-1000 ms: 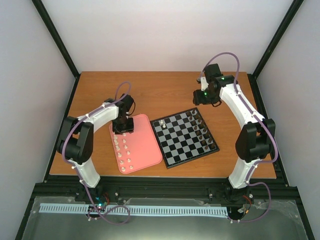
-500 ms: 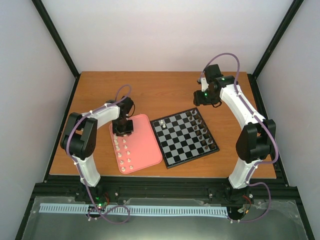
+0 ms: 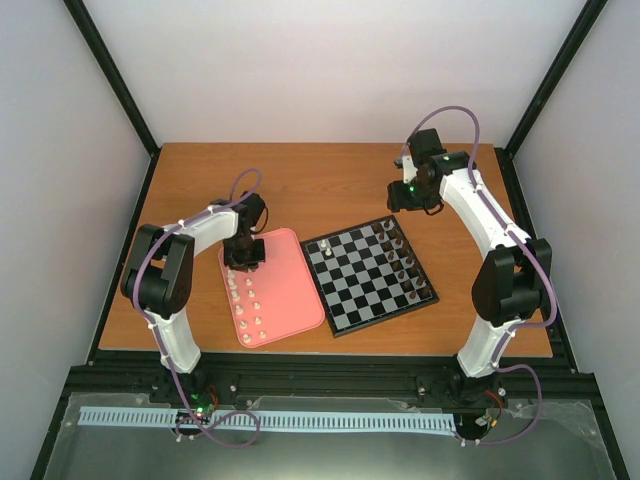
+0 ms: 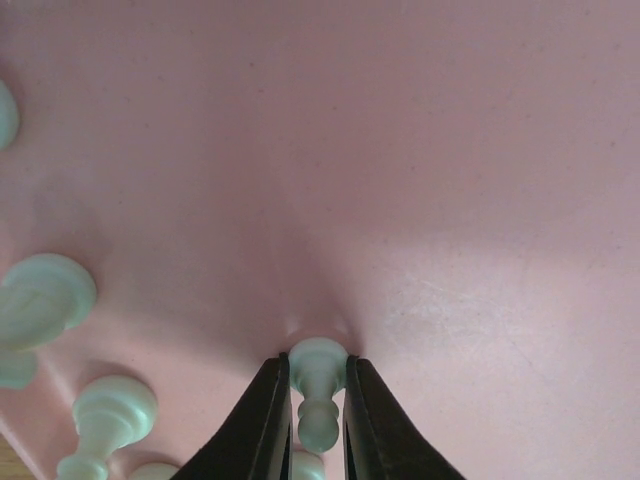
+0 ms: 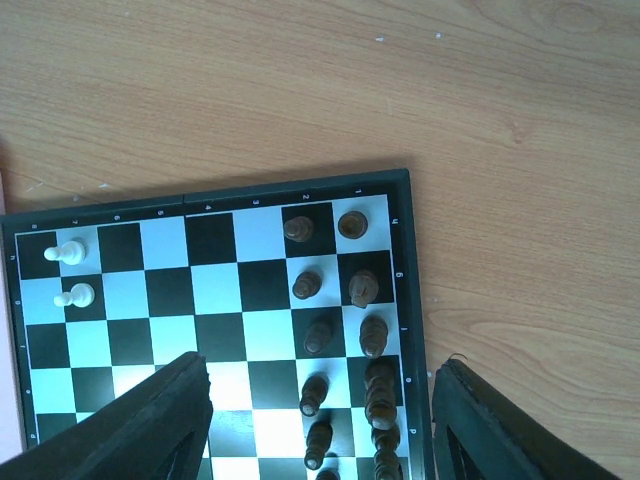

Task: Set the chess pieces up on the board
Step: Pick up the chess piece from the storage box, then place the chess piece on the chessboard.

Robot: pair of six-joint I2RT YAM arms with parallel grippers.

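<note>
My left gripper is down over the top left corner of the pink tray. In the left wrist view its black fingers are shut on a pale chess piece, a pawn, whose base rests on the tray. More pale chess pieces stand in two columns along the tray's left side. The board lies to the right of the tray, with two pale pieces at its far left corner. My right gripper hovers behind the board's far right corner, its jaws wide open and empty.
Dark brown pieces fill the two rows along the board's right side. Other pale pieces stand close to the left of the held pawn. The tray's right half is bare pink. Wooden table lies behind.
The left gripper's jaws have closed onto the pawn on the tray, and the left arm's elbow has swung in a little. The right arm has not moved.
</note>
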